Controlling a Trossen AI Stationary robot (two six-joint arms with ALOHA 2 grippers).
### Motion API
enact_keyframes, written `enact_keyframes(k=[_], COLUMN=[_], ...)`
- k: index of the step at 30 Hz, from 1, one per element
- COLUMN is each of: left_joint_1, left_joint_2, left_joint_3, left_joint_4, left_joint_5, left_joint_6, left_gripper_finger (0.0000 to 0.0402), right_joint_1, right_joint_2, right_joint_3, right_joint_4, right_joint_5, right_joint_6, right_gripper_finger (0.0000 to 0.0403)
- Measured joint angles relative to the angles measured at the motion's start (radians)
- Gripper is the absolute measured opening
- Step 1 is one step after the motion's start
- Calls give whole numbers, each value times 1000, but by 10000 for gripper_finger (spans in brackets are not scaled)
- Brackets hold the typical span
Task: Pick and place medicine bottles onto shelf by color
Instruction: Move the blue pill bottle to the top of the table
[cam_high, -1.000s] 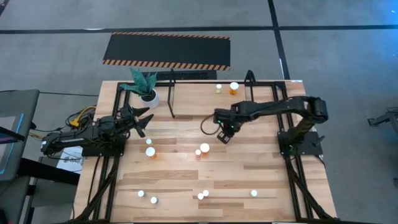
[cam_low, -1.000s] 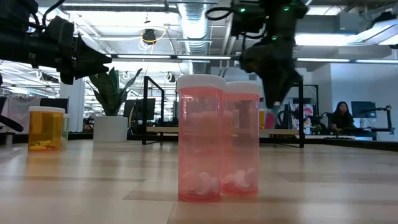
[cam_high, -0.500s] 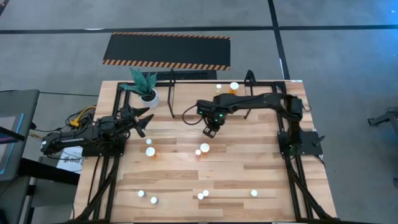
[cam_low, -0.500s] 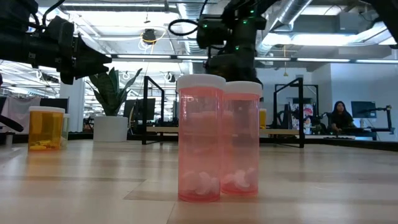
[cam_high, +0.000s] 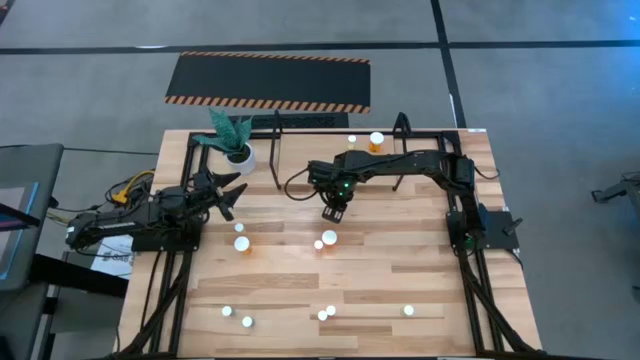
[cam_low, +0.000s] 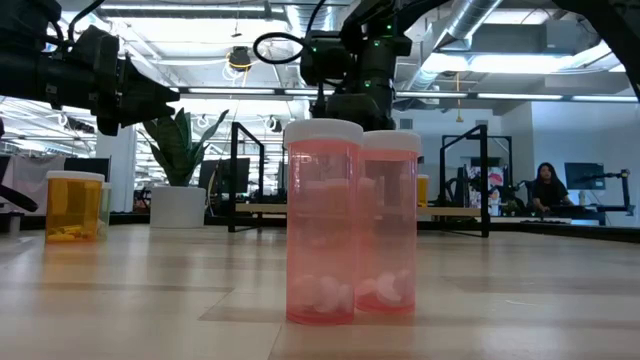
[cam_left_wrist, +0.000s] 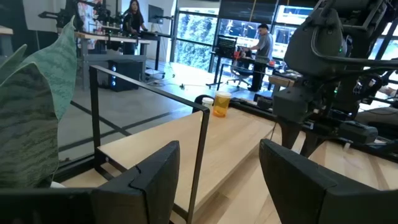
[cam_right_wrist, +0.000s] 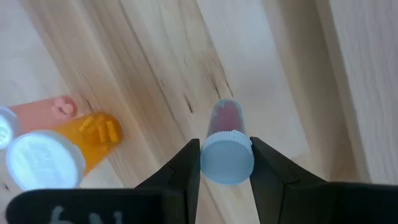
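Note:
My right gripper (cam_high: 333, 207) hangs over the middle of the table, shut on a pinkish white-capped bottle (cam_right_wrist: 225, 134). My left gripper (cam_high: 228, 196) waits open and empty at the table's left, near the plant pot; its wrist view (cam_left_wrist: 217, 186) looks toward the shelf. The shelf (cam_high: 277, 150) is a black tube frame along the far edge, with a small bottle (cam_high: 351, 142) and an orange one (cam_high: 376, 141) standing in it. Loose bottles stand upright at mid-table (cam_high: 329, 237) (cam_high: 241, 243) and several near the front edge (cam_high: 326, 312). Two pinkish bottles (cam_low: 322, 220) fill the low view. My right gripper pinches the pinkish bottle by its white cap (cam_right_wrist: 227, 158) between its two fingers (cam_right_wrist: 186, 165), one on each side. The fingers point down from above. The bottle's body hangs below the cap toward the tabletop; whether its base is clear of the wood does not show.
A white pot with a green plant (cam_high: 236, 150) stands at the far left beside a shelf post. A black mat with striped orange edges (cam_high: 268, 82) lies on the floor beyond the table. A pinkish bottle (cam_right_wrist: 43, 111) and an orange one (cam_right_wrist: 93, 134) stand below my right gripper.
My right gripper has gone toward the table's left edge and slightly toward the far edge, staying shut. It now hangs just beyond the mid-table pair of bottles.

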Motion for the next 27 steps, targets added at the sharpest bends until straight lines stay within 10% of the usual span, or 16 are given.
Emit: enact_keyframes(k=[27], left_joint_1=[0], left_joint_2=[0], left_joint_3=[0], left_joint_4=[0], left_joint_5=[-1], left_joint_6=[0], left_gripper_finger=[208], right_joint_1=[0], right_joint_2=[38], right_joint_3=[-2], right_joint_4=[71], right_joint_5=[-24], right_joint_6=[-299], right_gripper_finger=[124])
